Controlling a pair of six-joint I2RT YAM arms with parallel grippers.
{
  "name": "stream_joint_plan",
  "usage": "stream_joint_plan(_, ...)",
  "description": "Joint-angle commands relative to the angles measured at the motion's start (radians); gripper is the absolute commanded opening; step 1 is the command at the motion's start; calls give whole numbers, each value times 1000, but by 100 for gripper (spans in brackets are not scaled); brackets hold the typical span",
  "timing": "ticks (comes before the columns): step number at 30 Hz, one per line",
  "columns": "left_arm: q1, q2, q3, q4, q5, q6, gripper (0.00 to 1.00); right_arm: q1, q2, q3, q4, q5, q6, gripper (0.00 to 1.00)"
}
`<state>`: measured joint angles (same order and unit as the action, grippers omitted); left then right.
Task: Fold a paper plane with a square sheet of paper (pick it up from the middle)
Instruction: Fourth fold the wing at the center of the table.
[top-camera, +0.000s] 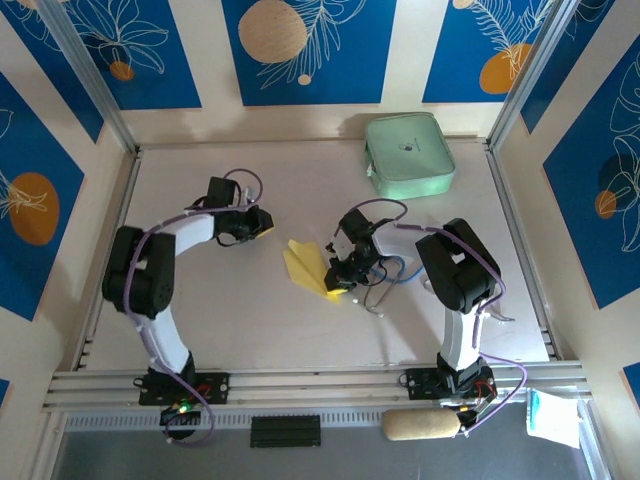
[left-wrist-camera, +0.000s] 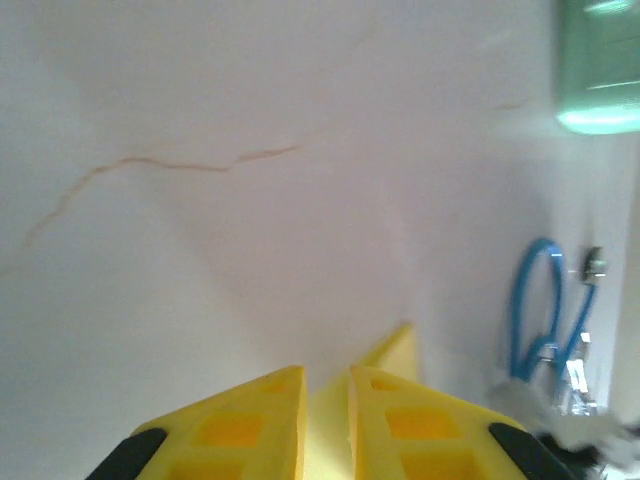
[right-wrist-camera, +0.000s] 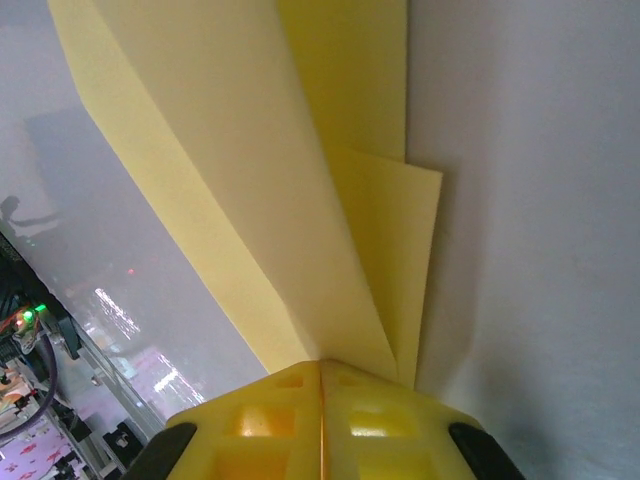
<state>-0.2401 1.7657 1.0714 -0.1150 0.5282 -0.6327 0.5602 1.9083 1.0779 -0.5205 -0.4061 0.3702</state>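
Mia: What is the right gripper (right-wrist-camera: 320, 372) doing?

Ben: Its two yellow fingers are pressed tight together. They pinch the yellow paper (right-wrist-camera: 250, 180) by one end.

Mia: Where is the paper?

Ben: Near the middle of the table (top-camera: 230, 310), a bit toward the right arm. It sticks out to the left of the fingers. I can't tell if it lies on the table or hangs just over it.

Mia: Is it a plane yet?

Ben: Mostly, I think. It isn't a flat square. It has folds, with layers on top of each other and a pointy end. From above it looks like a narrow dart with a crease down the middle.

Mia: And the left gripper (left-wrist-camera: 327, 378)?

Ben: Its fingers are close, with a thin gap between them. I see nothing held. From above it sits near the paper, on its left, not touching.

Mia: How are the arms bent?

Ben: Each one goes up from its base, bends at a high elbow and reaches in toward the middle. The mint-green case (top-camera: 410, 155) is far back. The blue stethoscope (top-camera: 400, 268) lies by the right wrist.
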Motion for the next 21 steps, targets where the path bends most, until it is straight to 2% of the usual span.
stream_joint_plan(1,-64,-108,-79,16,-24,-55,18,6,39,22,-67,41,-1,9)
stream_joint_plan(5,-158,-121,-151,90,-29,-128,16,7,54,48,-74,27,-20,9)
stream_joint_plan(9,-229,-59,-156,130,-43,-153,13,7,56,57,-75,20,-39,9)
stream_joint_plan(15,-255,59,-111,151,-55,-172,10,6,40,60,-54,-2,-53,9)
stream_joint_plan(21,-255,115,-76,104,-101,-181,5,3,-2,72,-32,-37,-52,9)
